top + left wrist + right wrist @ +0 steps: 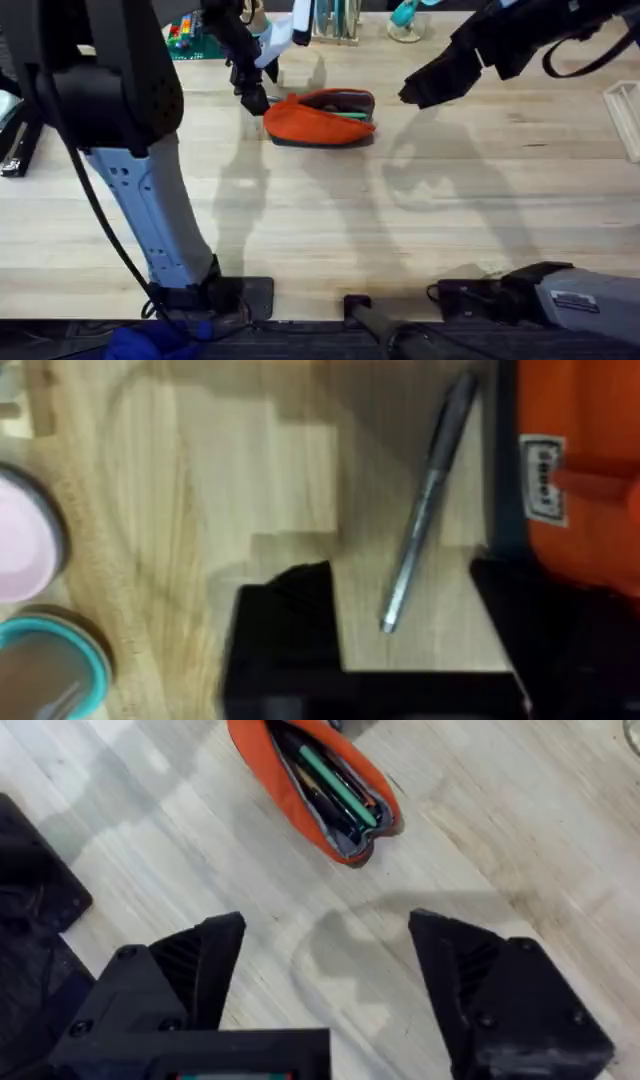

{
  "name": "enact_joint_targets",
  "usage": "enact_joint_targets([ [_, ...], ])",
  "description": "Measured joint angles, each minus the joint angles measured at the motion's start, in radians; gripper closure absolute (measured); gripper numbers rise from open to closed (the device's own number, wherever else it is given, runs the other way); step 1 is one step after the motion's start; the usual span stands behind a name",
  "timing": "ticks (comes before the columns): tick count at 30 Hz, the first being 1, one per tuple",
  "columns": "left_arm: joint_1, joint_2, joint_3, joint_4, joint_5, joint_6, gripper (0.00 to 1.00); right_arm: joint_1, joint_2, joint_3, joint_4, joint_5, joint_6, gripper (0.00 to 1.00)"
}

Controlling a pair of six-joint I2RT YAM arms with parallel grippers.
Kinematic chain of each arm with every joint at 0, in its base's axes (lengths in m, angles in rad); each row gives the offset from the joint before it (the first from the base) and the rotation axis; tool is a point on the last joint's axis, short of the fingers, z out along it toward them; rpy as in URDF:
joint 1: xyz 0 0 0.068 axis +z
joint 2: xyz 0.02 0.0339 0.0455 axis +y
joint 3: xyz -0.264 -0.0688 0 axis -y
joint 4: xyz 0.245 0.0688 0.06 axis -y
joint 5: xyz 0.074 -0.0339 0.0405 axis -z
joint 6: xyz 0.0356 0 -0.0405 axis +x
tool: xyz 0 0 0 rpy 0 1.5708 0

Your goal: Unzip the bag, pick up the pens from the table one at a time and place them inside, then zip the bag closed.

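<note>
Well, the bag [318, 120] lies unzipped on the table [400, 220], a green pen [338, 787] already inside with darker ones. Beside its end, the left gripper [405, 660] hangs spread over a silver pen [425, 510] — likely lining up a pick. The right gripper [325, 985] waits off the bag's other end, spread and empty.

The orange bag [318, 119] lies unzipped on the table [400, 220], a green pen [336, 786] inside, a silver pen [425, 510] just beside it.
</note>
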Motion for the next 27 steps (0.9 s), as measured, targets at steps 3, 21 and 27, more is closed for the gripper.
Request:
enact_joint_targets([
  [3,-0.004,0.003,-0.001,-0.006,0.000,-0.005,0.373,0.000,0.000,0.000,0.000,0.000,0.000,0.005],
  [21,-0.013,0.004,0.000,0.002,0.016,-0.044,0.958,0.000,0.000,0.000,0.000,0.000,0.000,0.005],
  [27,-0.011,0.004,0.000,0.003,0.026,-0.052,0.958,0.000,0.000,0.000,0.000,0.000,0.000,0.005],
])
